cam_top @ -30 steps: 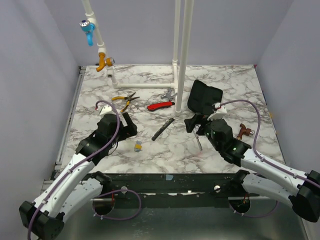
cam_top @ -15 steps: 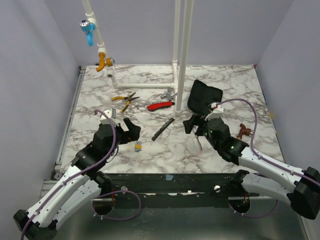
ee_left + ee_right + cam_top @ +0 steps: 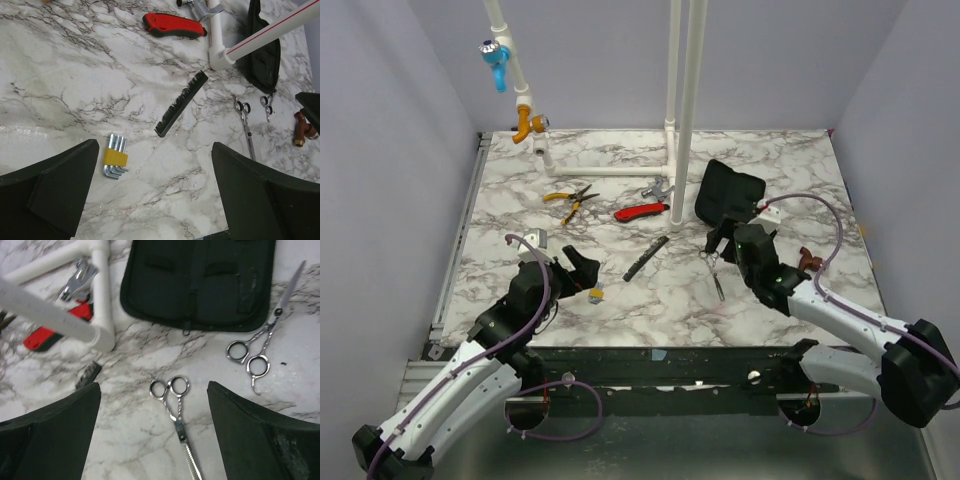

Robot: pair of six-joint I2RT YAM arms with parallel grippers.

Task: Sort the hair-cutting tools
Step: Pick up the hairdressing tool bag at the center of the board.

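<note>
Top external view: the right gripper (image 3: 718,243) has slid forward and now hangs over the silver scissors (image 3: 180,427) in front of the black case (image 3: 728,195), while the left gripper (image 3: 582,275) has pulled back near the little keys (image 3: 595,294), so the scissors look like the first tool to pick. Both grippers are wide open, holding and touching nothing. The black comb (image 3: 646,258) lies between the arms, and a second pair of scissors (image 3: 276,313) lies just beside the case.

No legible text, labels or numbers in any of my views. Red marking along the pipe (image 3: 270,31) is too blurred to read.
</note>
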